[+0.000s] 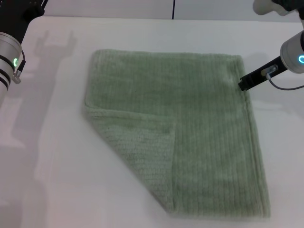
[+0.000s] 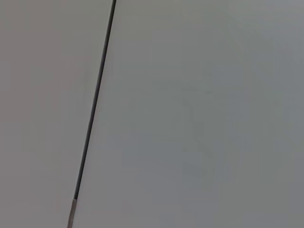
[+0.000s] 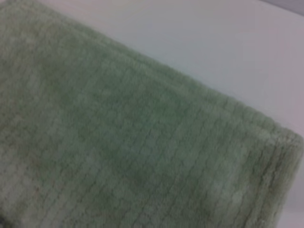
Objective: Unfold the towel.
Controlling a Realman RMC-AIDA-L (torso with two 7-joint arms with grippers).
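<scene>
Pale sage-green ribbed terry towel [image 1: 190,128] flat mid-frame on white surface [image 1: 52,156], lower-left corner folded over; right hand [image 1: 243,84] at its upper-right edge (finger state unclear), left hand at far left.

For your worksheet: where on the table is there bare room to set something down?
Bare white table beside the towel's folded-over corner, and a strip beyond its far edge. Crowded where the right gripper meets the towel's far right corner; left arm parked far left.

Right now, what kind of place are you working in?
Probably a lab or test bench, not a home. A plain white table holds only the green towel, with a bare pale wall behind. The right hand is at the towel's far right edge; the left arm waits at the table's left.
</scene>
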